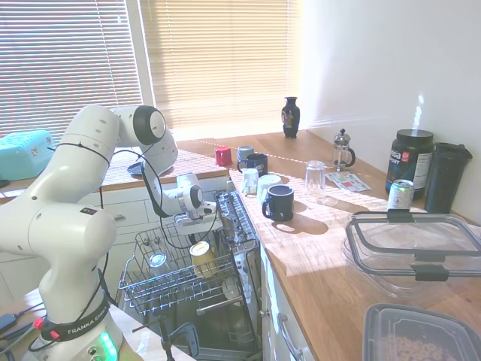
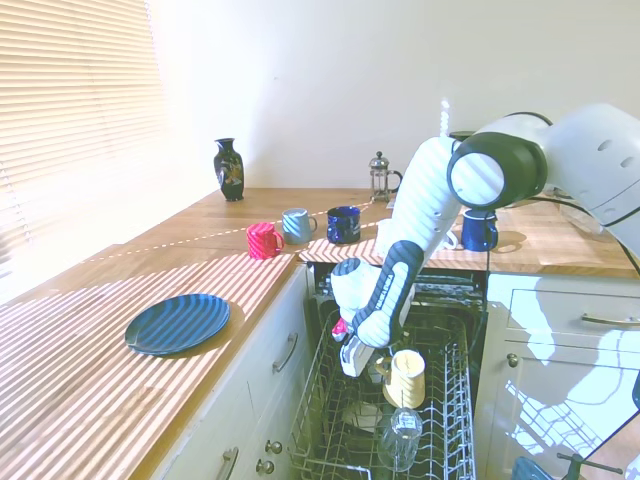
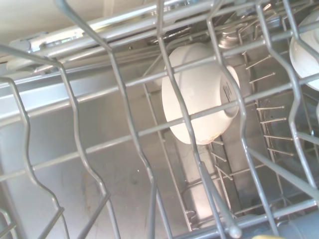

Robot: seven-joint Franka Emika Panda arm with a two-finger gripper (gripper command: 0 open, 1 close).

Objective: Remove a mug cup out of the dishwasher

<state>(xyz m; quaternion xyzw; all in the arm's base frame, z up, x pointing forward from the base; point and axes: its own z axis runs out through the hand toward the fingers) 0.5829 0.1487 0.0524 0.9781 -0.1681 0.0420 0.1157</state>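
The dishwasher [image 1: 248, 316] stands open among white cabinets beneath a wooden worktop [image 1: 331, 248], its door dropped and its upper wire rack [image 1: 176, 282] drawn fully out, which leaves the contents reachable from above. The white arm [image 1: 68, 226] reaches down over this rack from the side, wrist angled toward the load. The mug cup [image 2: 405, 378], mustard-yellow with a pale inside, sits in the rack on end among the wires, handle toward the arm in the second exterior view. Just beside it lies a clear glass [image 2: 400, 438], nearer the rack's front edge. The gripper [image 2: 352, 362] hangs just beside the mug, at about handle level; whether its fingers are parted or closed cannot be told from either exterior view, and no hold on the mug is evident. Through the wires the wrist view shows a white bowl [image 3: 199, 94] on the lower level. Judgement: approach stage; extraction not yet begun.
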